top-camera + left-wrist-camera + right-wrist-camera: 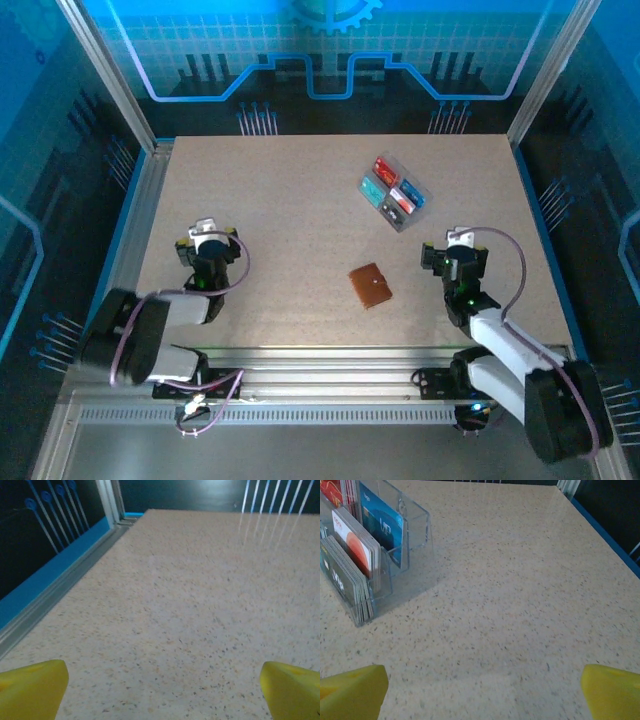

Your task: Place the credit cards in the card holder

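My left gripper (207,233) stands as wide as it goes with nothing in it. On its wrist camera (162,690) the two yellow fingertips (32,687) sit at the bottom corners with bare table (190,590) between them. My right gripper (462,242) is just as wide and just as empty, and on its own camera (482,690) I see speckled tabletop between the tips.

From above, the brown wallet (370,285) lies flat on the table between the two arms, at about 8 o'clock from the right gripper and just past 3 o'clock from the left, well apart from both. It looks folded shut.

The cards (398,203) stand on edge in a clear plastic tray (393,192) at about 10 o'clock from the right gripper, beyond the wallet. On the right wrist camera the tray (415,525) sits at 10 o'clock, holding a blue card (382,522), a white-and-orange stack (352,545), a grey stack (345,580) and red ones (332,492) in separate slots.
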Tool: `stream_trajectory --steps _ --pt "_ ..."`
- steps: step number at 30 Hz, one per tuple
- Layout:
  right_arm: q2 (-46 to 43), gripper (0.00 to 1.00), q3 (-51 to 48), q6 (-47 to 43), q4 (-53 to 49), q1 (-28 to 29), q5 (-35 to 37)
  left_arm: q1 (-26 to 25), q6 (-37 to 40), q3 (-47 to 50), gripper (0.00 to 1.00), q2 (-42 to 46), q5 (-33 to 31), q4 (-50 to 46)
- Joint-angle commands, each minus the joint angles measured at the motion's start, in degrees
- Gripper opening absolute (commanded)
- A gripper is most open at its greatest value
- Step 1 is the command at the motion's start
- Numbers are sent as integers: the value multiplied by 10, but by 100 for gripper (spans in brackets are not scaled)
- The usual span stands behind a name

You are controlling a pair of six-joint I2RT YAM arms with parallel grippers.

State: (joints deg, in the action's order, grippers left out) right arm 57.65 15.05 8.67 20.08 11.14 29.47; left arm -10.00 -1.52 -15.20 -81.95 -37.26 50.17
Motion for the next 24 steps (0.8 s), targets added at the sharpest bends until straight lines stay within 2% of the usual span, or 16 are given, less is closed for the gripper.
stream_trajectory --steps 1,3,5,6,7,8,10,12,15,17,19,24 --pt "53 100 16 -26 100 -16 -19 20 26 -49 99 -29 88 35" --pt "84 100 24 -39 130 -22 -37 22 40 -54 99 -43 106 53" --pt "111 100 36 -40 144 -31 -47 53 7 -46 99 -30 167 37" --pt "121 100 41 -39 153 -35 -58 72 -10 -29 99 -41 196 69" --pt "135 100 46 -42 162 -40 -76 93 -20 -8 99 -73 214 157" --pt "147 100 55 -45 163 -44 -88 100 -21 9 99 -82 224 191" --pt "170 100 75 -55 159 -45 -105 101 -31 -2 99 -59 226 129" --pt "189 100 85 -67 167 -45 -119 100 -24 -5 99 -68 228 140" --pt "245 100 63 -62 269 -48 -104 100 -22 -8 99 -67 227 138" --pt "250 100 89 -69 221 -51 -138 99 -23 -9 99 -65 228 131" --pt "290 100 82 -77 271 -54 -153 99 -22 -16 99 -65 231 117" --pt "283 100 83 -65 257 -61 -152 93 -2 -57 99 -66 266 42"
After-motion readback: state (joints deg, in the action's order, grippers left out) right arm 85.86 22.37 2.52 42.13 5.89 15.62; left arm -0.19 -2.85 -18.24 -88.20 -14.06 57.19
